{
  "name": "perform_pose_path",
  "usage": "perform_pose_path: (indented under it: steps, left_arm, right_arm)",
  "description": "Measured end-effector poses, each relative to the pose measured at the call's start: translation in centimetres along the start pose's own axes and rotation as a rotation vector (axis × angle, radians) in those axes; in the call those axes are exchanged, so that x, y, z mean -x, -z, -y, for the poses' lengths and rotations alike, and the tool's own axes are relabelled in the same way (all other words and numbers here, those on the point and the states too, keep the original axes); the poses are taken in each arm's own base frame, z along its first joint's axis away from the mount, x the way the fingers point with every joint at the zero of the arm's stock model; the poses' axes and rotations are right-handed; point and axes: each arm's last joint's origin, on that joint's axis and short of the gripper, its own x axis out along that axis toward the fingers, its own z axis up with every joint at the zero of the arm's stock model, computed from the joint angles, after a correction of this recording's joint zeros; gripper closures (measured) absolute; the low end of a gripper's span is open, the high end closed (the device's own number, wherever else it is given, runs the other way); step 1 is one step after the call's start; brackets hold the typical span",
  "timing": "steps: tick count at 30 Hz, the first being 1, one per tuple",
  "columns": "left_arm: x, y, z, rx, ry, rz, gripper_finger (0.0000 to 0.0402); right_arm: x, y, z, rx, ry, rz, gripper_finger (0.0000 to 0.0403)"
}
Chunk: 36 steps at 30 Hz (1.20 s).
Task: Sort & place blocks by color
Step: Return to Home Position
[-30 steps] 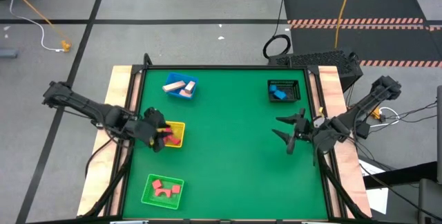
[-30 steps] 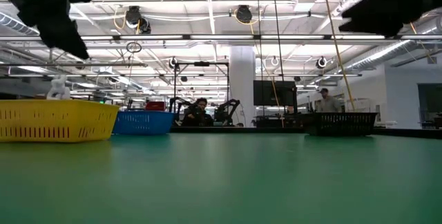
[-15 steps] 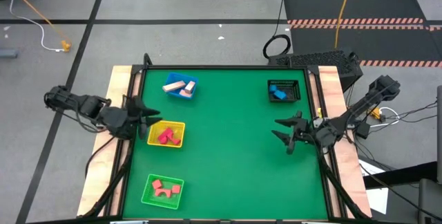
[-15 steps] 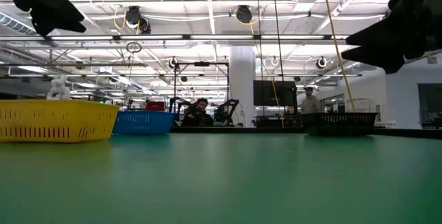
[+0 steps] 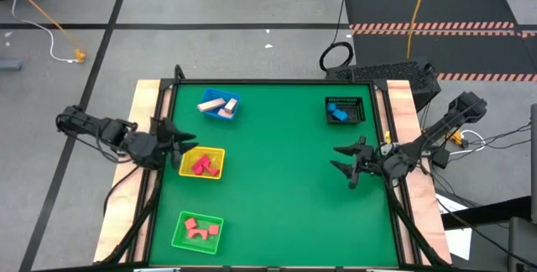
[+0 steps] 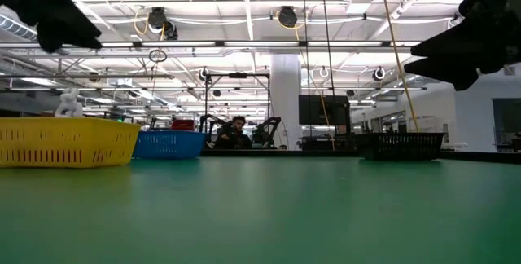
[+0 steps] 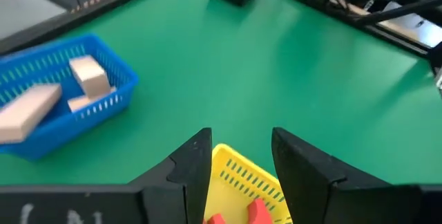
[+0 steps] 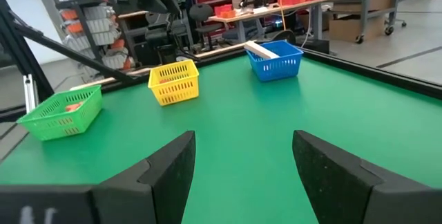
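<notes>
High view, left gripper (image 5: 172, 133) spread, empty

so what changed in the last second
The left pincer, open and empty, pulled back from over the yellow tray to the table's left edge. The right pincer, also open, moved slightly lower. The red blocks, the blue tray, green tray and basket stayed put.

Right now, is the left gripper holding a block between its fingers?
No, the left gripper is open with nothing between its fingers; the red blocks lie in the yellow tray.
</notes>
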Motion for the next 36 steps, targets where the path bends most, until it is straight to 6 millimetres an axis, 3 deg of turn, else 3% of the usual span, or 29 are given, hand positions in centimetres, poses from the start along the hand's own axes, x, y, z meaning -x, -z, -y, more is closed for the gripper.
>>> perform_pose_path:
  steps: [4,13,36]
  left_arm:
    - [-1.7,1.9,0.0,0.022,0.000,-0.009,0.0250]
    - [-5.1,5.1,0.6,-0.003,0.173,0.061,0.0250]
    - [-6.5,6.7,0.9,-0.114,0.401,0.343,0.0250]
  right_arm:
    - [0.0,0.2,0.0,-0.002,0.004,-0.014,0.0169]
    - [-0.1,0.4,0.0,0.005,0.008,-0.022,0.0169]
    - [-0.1,0.4,0.0,0.005,0.007,-0.022,0.0169]
